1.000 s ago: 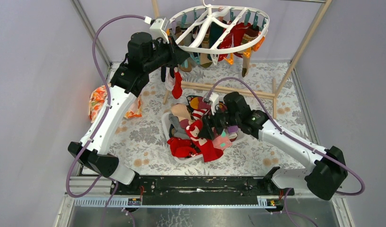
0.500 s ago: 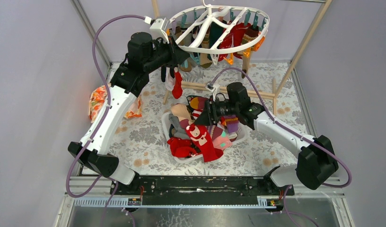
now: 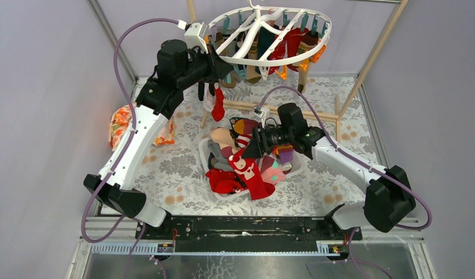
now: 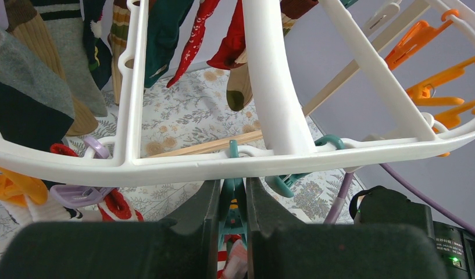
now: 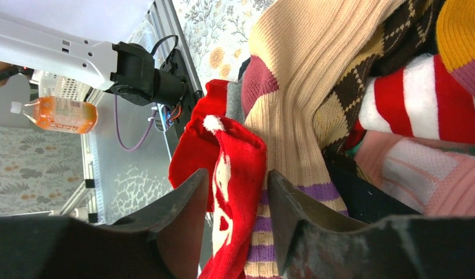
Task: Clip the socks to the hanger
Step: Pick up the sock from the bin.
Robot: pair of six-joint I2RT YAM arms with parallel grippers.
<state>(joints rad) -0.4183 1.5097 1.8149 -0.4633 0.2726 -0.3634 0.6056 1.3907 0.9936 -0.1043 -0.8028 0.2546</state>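
The white oval hanger (image 3: 270, 62) hangs at the back with several socks (image 3: 293, 42) clipped to it. My left gripper (image 3: 221, 65) is raised to its near-left rim (image 4: 165, 165) and is shut on a teal clip (image 4: 232, 202) just under the rim. More socks lie heaped in a white basket (image 3: 202, 153) at mid-table. My right gripper (image 3: 250, 152) hovers over that heap, closing on a red sock with a white figure (image 5: 240, 151). A tan and purple striped sock (image 5: 325, 195) presses against its right finger. The red sock (image 3: 247, 170) trails down onto the heap.
An orange floral cloth (image 3: 120, 125) lies at the left edge. A light wooden frame stands behind the basket, with a crossbar (image 3: 270, 109) and a slanting pole (image 3: 377, 52). An orange bottle (image 5: 54, 116) sits beyond the table's near edge.
My right arm stayed over the sock heap, its jaws narrowing onto the red sock. The left arm stayed still on the clip.
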